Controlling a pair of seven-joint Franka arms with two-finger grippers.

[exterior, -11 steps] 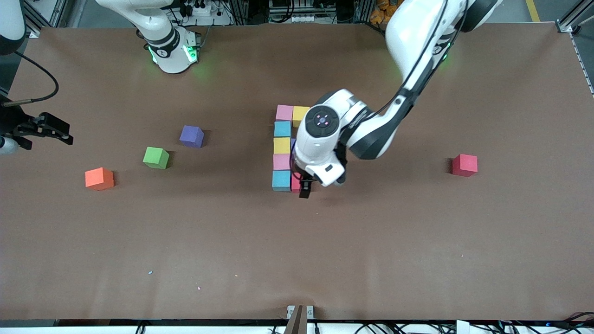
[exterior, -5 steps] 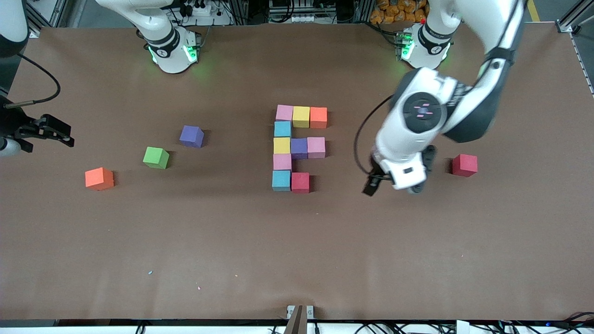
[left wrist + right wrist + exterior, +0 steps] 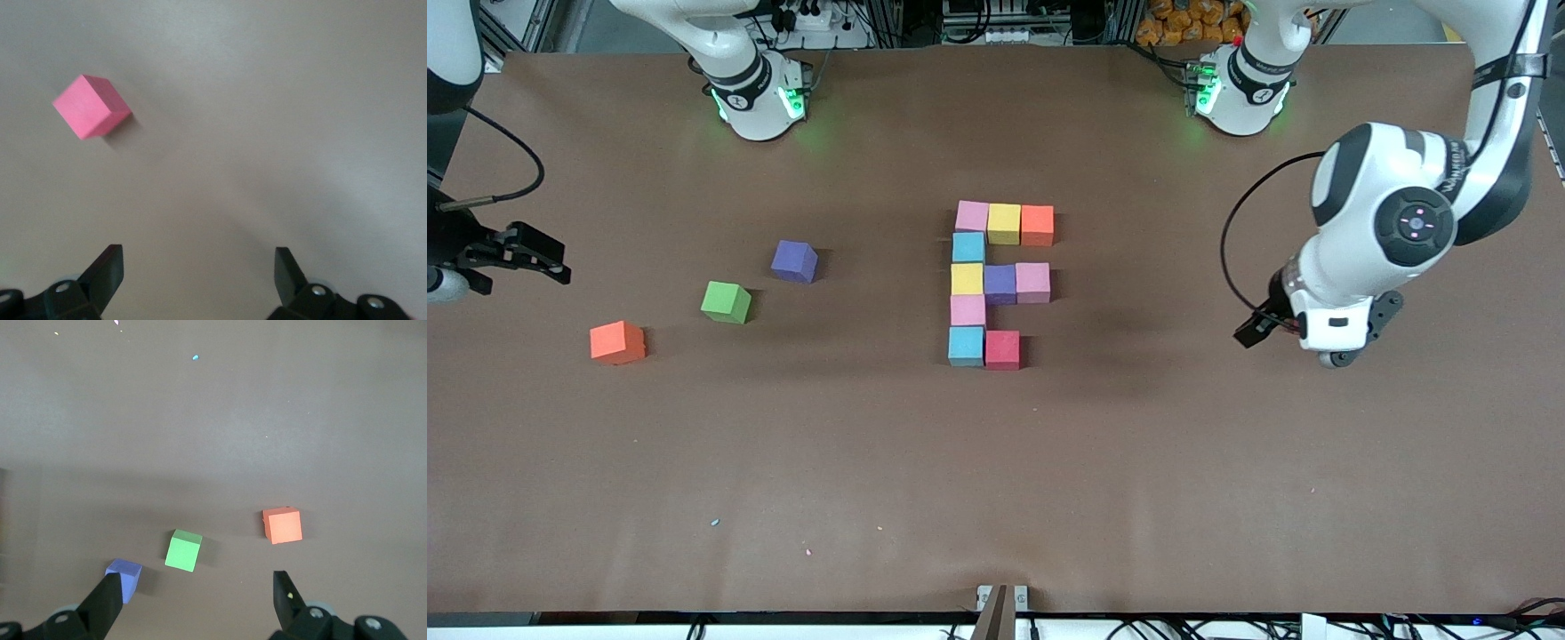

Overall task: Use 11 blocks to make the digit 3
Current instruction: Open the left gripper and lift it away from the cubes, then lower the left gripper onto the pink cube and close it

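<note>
— Where did the blocks sit at that moment?

— Ten of them lay joined in the part-built digit 3 (image 3: pixel 1000 283) near the middle of the table (image 3: pixel 996 462). A column of five ran toward the front camera: pink block (image 3: pixel 972 216), blue block (image 3: pixel 968 247), yellow block (image 3: pixel 967 279), second pink block (image 3: pixel 967 310), second blue block (image 3: pixel 966 346). From the first pink one a bar went toward the left arm's end: a second yellow block (image 3: pixel 1003 223), then an orange-red block (image 3: pixel 1037 225). The middle bar had a purple block (image 3: pixel 1000 284) and a third pink block (image 3: pixel 1032 282). The bar nearest the camera had only a red block (image 3: pixel 1002 349) touching the blue one.

— And the loose ones?

— Toward the right arm's end lay a second purple block (image 3: pixel 794 261), the green cube (image 3: pixel 727 302) and an orange block (image 3: pixel 617 342), all apart from each other. A lone pink-red block (image 3: pixel 91 107) showed only in the left wrist view, on bare table.

— The grippers?

— The left gripper (image 3: pixel 1254 331) hung over the table toward the left arm's end, well apart from the figure, its fingers (image 3: pixel 107 268) spread wide and holding nothing. The right gripper (image 3: pixel 532 253) waited at the right arm's end, jaws likewise apart and empty, its fingers (image 3: pixel 287 595) framing the three loose cubes.
</note>
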